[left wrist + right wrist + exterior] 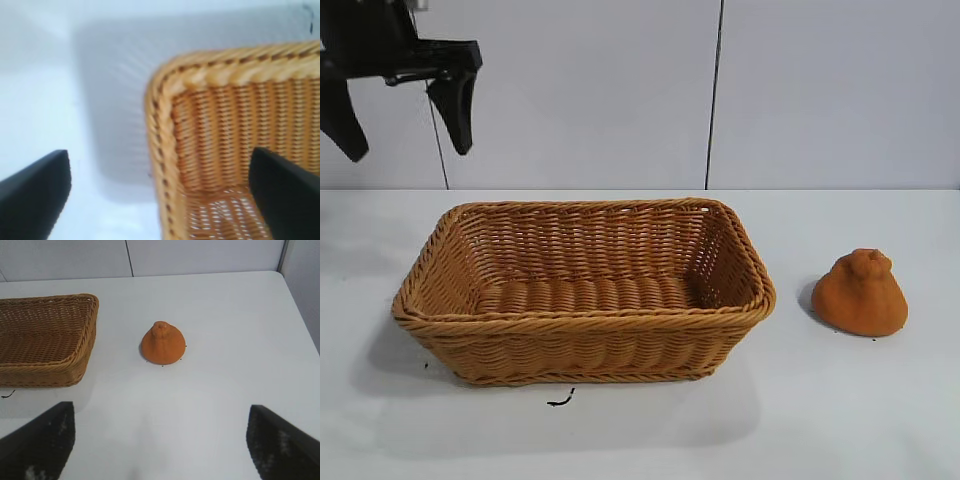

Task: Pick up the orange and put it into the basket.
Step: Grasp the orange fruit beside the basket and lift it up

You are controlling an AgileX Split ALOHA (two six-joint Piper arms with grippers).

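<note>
Not started: dull-orange knobbly lump of an orange sits on the white bench, beside the tan woven wicker basket, outside it. Left gripper above the basket's corner, jaws wide, empty. Right gripper faces the orange, jaws wide, empty.

Bright, even overhead light; the left wrist view is blurring.

The basket is casting a soft grey shadow on the white counter, toward the exterior camera. The orange is throwing a small dark shadow beside it. The left wrist view is smearing the wicker and the counter, and the claw fingers are showing soft-edged.
</note>
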